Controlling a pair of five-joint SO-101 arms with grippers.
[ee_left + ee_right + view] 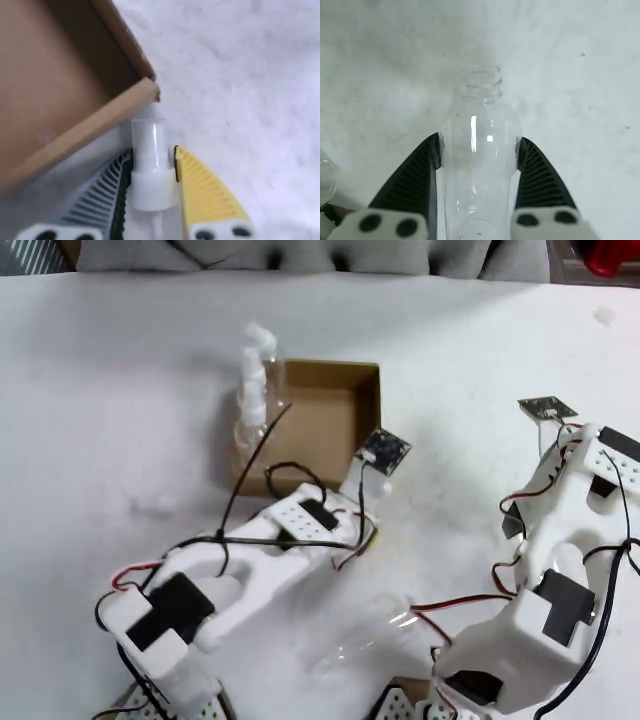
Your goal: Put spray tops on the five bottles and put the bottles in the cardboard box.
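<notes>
The left gripper (pixel 152 152) is closed partway on a spray top (pixel 150 175), which sits pinched between its fingers, just off the near right corner of the box (pixel 100 125). The right gripper (pixel 480 141), over the table (pixel 570 60) at the right, clasps an uncapped bottle (pixel 479 115) by its shoulder, with the neck pointing away from the wrist. Capped bottles (pixel 255 390) stand at the box's left edge.

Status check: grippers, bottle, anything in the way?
Left gripper shut on spray top, beside cardboard box corner. Right gripper shut on open-necked bottle, no top yet. Nothing seen blocking either.
</notes>
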